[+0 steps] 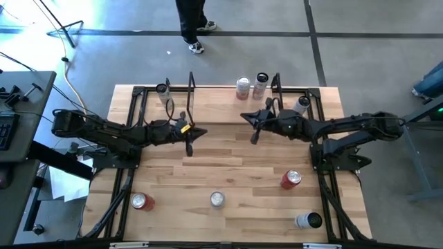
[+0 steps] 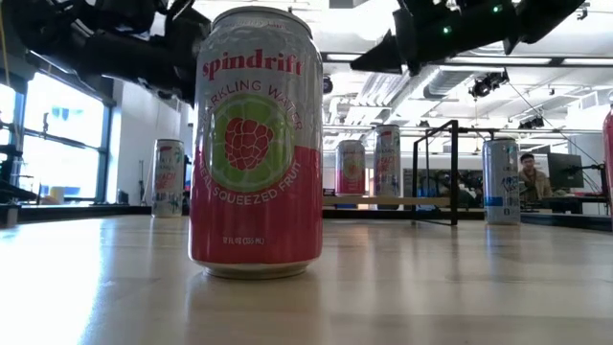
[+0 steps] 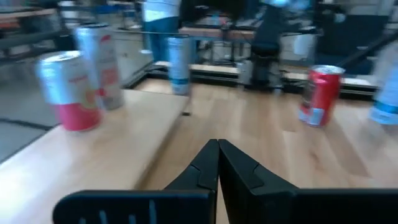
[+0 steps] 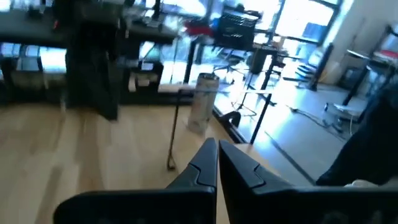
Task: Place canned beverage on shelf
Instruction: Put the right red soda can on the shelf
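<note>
The shelf (image 1: 221, 104) is a low light-wood board between two black upright frames at the table's far edge. A pink-and-silver can (image 1: 242, 86) and a silver can (image 1: 261, 83) stand upright on it; both show in the left wrist view (image 3: 68, 90) (image 3: 99, 65). My left gripper (image 1: 202, 131) is shut and empty, at the shelf's near left corner beside the left upright (image 1: 190, 104). My right gripper (image 1: 246, 116) is shut and empty over the shelf's near edge, near the two cans. A raspberry sparkling-water can (image 2: 254, 144) stands upright near the table's near edge (image 1: 217, 199).
More cans stand upright on the table: one left of the shelf (image 1: 163, 90), one right of it (image 1: 302, 104), a red one near left (image 1: 142, 201), a red one at right (image 1: 291, 179), a white one near right (image 1: 309, 220). A person's legs (image 1: 194, 28) show beyond the far edge.
</note>
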Robot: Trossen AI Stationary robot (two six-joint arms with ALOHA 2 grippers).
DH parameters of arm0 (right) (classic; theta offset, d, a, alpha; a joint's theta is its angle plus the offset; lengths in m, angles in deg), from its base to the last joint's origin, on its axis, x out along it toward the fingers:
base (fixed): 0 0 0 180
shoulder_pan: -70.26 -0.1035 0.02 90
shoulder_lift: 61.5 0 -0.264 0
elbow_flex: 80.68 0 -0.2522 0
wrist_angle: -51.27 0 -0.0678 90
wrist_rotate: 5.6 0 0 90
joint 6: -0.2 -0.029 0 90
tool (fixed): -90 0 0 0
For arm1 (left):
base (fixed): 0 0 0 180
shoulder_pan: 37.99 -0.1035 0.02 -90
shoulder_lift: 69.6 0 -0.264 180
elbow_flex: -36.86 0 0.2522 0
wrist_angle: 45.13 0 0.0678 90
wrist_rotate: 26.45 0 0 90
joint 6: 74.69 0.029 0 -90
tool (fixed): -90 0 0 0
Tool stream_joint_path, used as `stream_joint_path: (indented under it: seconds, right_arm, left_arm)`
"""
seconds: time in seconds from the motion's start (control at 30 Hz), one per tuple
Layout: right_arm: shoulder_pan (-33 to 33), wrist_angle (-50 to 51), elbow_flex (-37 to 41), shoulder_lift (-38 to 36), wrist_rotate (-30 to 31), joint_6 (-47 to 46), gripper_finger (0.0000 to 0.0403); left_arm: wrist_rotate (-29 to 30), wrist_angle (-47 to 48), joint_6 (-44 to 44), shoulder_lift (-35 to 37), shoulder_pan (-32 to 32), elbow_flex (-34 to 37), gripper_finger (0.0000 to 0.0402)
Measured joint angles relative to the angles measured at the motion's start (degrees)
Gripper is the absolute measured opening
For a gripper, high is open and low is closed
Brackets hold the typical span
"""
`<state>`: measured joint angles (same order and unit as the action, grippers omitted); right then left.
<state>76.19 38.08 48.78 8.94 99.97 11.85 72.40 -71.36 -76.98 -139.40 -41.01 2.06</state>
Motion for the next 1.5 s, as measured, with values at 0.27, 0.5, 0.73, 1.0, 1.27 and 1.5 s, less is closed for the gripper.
stream_joint_path:
  seconds: [0.27, 0.5, 0.73, 1.0, 1.27, 1.5]
  right_arm:
    - [-3.3, 3.2, 0.0, 0.7, -5.3, -5.1, 0.0000]
    - [-9.0, 12.8, -2.6, -4.6, -5.7, -13.1, 0.0000]
    - [-13.9, 29.7, -9.1, -6.7, -1.9, -14.6, 0.0000]
    - [-15.6, 52.0, -20.2, -6.7, 1.6, -17.3, 0.0039]
    - [-11.8, 69.5, -29.3, -6.7, 8.0, -21.2, 0.0145]
    - [-12.2, 77.1, -32.0, -6.7, -1.2, -31.1, 0.0199]
  left_arm:
    - [2.4, 1.0, 6.8, -2.7, 9.0, 0.1, 0.0001]
    - [3.7, -2.2, -3.8, -2.5, 15.7, 0.0, 0.0000]
    - [12.3, -0.2, -4.1, -2.5, 20.9, 0.0, 0.0000]
    - [12.5, 0.0, -6.7, -2.5, 22.4, 0.0, 0.0000]
    - [12.2, 1.0, -6.6, -2.5, 22.3, 0.0, 0.0000]
    - [14.2, -0.5, -7.6, -2.5, 23.3, 0.0, 0.0000]
